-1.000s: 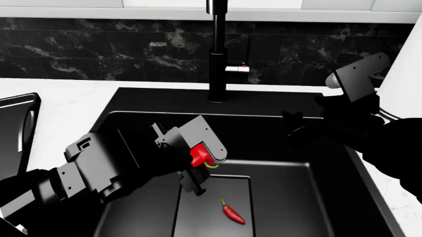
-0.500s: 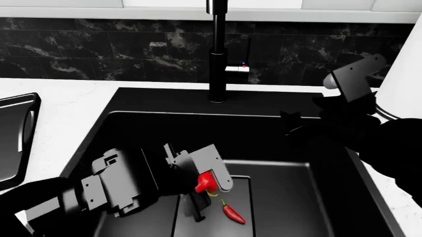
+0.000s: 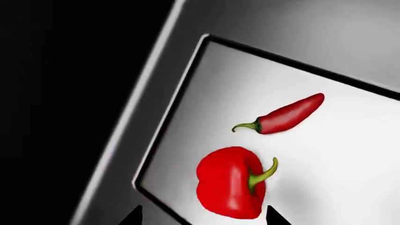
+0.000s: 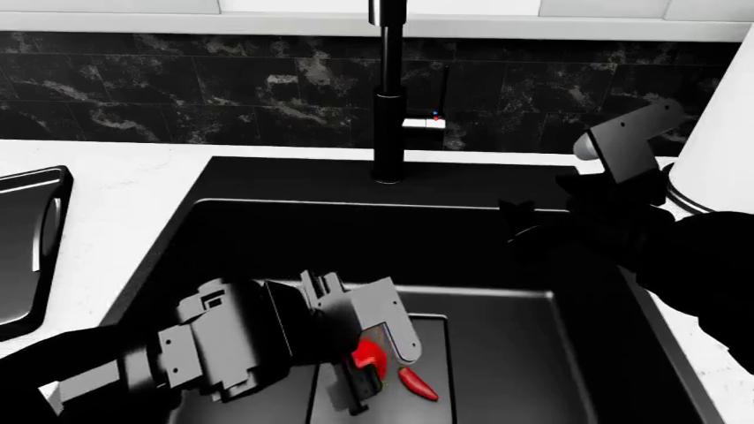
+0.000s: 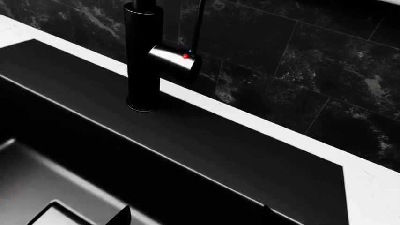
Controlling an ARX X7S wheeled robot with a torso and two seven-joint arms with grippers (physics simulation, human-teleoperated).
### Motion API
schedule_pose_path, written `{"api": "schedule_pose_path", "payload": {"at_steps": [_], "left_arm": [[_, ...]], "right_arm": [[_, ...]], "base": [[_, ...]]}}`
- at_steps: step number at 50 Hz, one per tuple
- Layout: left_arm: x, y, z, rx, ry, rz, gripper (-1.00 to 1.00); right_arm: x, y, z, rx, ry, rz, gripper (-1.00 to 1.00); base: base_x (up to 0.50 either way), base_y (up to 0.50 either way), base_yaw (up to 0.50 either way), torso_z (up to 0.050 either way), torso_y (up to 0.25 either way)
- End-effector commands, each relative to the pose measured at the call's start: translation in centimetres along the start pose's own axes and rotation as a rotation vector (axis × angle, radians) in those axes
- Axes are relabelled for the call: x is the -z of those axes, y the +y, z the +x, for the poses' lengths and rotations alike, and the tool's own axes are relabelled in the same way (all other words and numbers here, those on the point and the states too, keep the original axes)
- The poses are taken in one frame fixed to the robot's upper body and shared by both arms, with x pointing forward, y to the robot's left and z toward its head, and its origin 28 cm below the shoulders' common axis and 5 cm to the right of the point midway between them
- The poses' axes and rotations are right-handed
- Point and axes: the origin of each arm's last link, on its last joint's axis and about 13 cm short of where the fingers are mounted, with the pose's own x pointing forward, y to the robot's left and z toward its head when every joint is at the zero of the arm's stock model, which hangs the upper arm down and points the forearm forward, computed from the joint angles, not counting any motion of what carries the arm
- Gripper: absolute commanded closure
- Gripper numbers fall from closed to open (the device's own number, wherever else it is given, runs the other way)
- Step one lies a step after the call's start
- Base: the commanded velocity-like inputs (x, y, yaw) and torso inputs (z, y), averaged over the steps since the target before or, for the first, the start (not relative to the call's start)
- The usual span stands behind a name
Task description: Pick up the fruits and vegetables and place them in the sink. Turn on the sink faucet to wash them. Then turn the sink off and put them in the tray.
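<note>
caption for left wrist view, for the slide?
Bell pepper between the left gripper fingertips, chili beside it on the sink's drain plate.

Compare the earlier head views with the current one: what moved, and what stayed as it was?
The left gripper carried the bell pepper down into the sink, close beside the chili on the drain plate. The chili, faucet and right gripper barely changed.

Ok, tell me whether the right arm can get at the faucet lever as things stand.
Probably yes. The right gripper hangs over the sink's back right corner, empty, facing the faucet. The lever block juts out toward that side, and nothing shows in between. The left gripper is busy low over the drain plate.
</note>
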Motion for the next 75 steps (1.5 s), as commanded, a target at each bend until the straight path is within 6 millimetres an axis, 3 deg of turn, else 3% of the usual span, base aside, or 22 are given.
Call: {"api": "schedule_pose_path", "payload": {"at_steps": [1, 6, 16, 22, 30, 39, 46, 61, 75], "left_arm": [[-0.4, 0.3, -1.1, -0.02, -0.048, 0.0, -1.0], [-0.5, 0.7, -2.2, -0.055, -0.069, -0.007, -1.0], [-0.9, 2.2, -6.8, -0.23, -0.221, -0.105, -1.0], [-0.5, 2.4, -9.3, -0.375, -0.326, -0.215, -1.0], [-0.7, 4.3, -12.4, -0.608, -0.546, -0.448, -1.0], [-0.9, 6.7, -12.9, -0.767, -0.689, -0.581, -1.0], [-0.6, 7.7, -12.5, -0.788, -0.739, -0.617, -1.0], [-0.3, 6.9, -12.3, -0.789, -0.756, -0.589, -1.0], [-0.5, 6.4, -12.0, -0.742, -0.747, -0.571, -1.0]], "right_arm": [[-0.1, 0.0, 0.1, 0.003, -0.001, 0.001, -1.0], [-0.3, 0.1, 0.0, 0.004, -0.005, -0.002, -1.0], [-1.2, 0.5, -0.5, 0.015, -0.039, -0.014, -1.0], [-2.5, 0.4, -1.2, 0.082, -0.13, 0.01, -1.0], [-3.4, 0.4, -0.8, 0.165, -0.239, 0.058, -1.0], [-3.8, 0.5, 2.0, 0.221, -0.301, 0.103, -1.0], [-4.2, 0.8, 4.4, 0.236, -0.304, 0.114, -1.0], [-4.3, 0.9, 5.2, 0.241, -0.31, 0.091, -1.0], [-8.2, 0.8, 7.5, 0.24, -0.409, 0.118, -1.0]], "base": [[0.0, 0.0, 0.0, 0.0, 0.0], [0.0, 0.0, 0.0, 0.0, 0.0], [0.0, 0.0, 0.0, 0.0, 0.0], [0.0, 0.0, 0.0, 0.0, 0.0], [0.0, 0.0, 0.0, 0.0, 0.0], [0.0, 0.0, 0.0, 0.0, 0.0], [0.0, 0.0, 0.0, 0.0, 0.0], [0.0, 0.0, 0.0, 0.0, 0.0], [0.0, 0.0, 0.0, 0.0, 0.0]]}}
